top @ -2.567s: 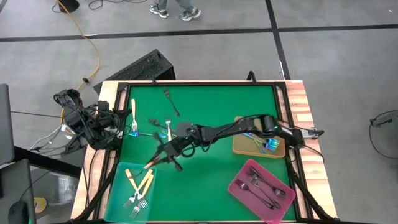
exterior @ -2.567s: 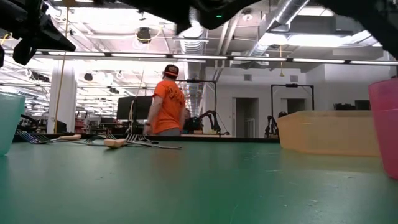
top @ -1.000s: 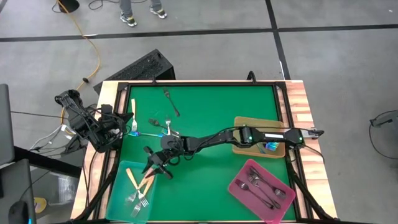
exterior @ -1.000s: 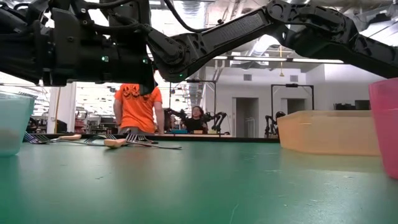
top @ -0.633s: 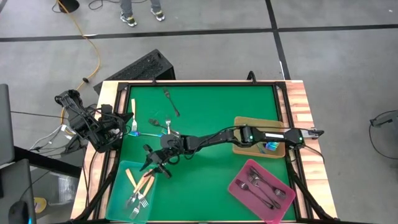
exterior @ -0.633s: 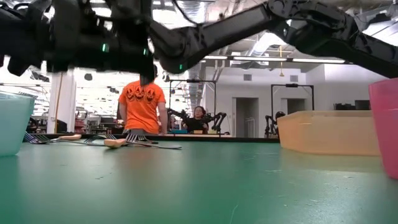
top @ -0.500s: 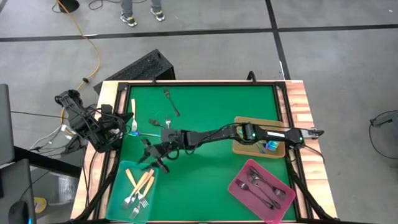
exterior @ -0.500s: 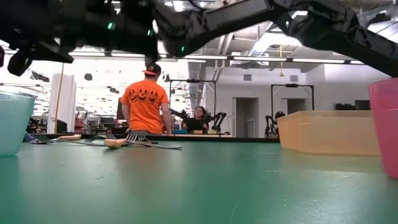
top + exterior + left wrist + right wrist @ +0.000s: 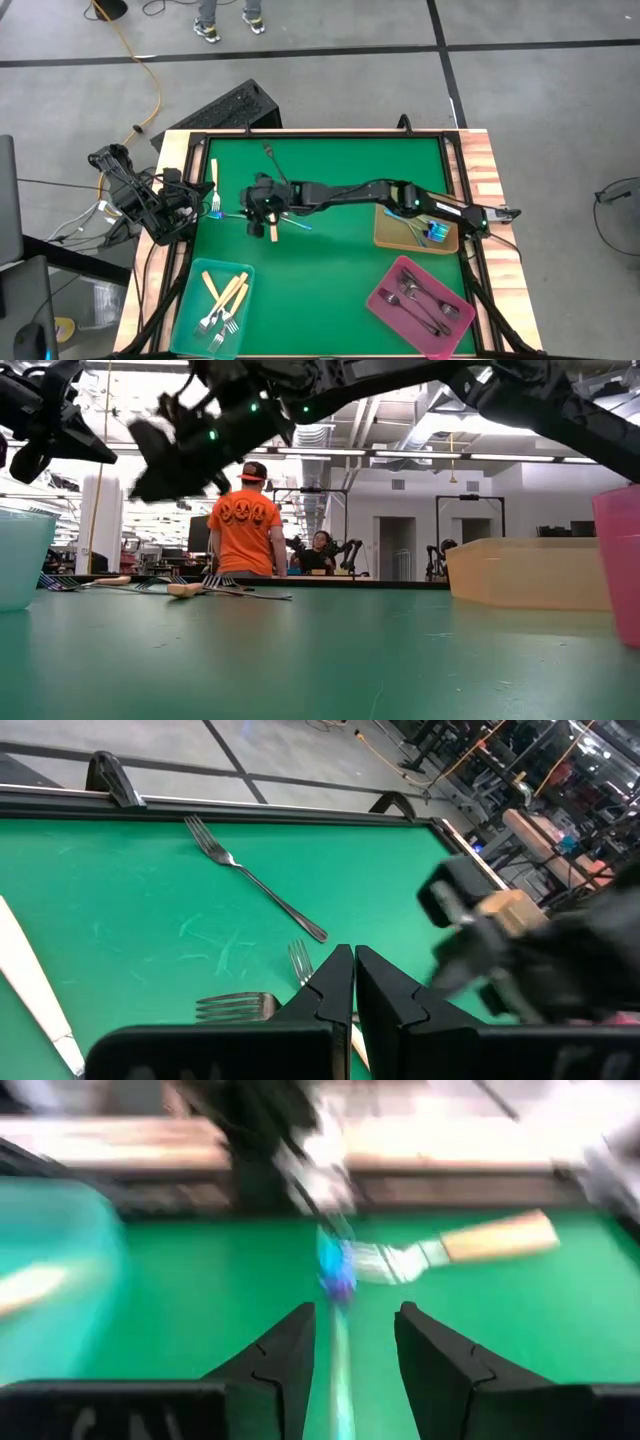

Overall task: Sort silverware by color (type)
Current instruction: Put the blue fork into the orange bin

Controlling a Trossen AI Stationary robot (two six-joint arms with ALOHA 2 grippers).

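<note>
The teal tray (image 9: 197,283), pink tray (image 9: 385,306) and tan tray (image 9: 391,236) already hold forks, so sorting looks well along. The right gripper (image 9: 262,205), jaws apart and empty, hovers over several loose forks; the blue fork (image 9: 338,1275) lies between its fingers, lengthwise along its reach.

Beside the teal tray (image 9: 196,283), the right tool (image 9: 262,208) hides forks; motion blurs the blue fork (image 9: 335,1275).
</note>
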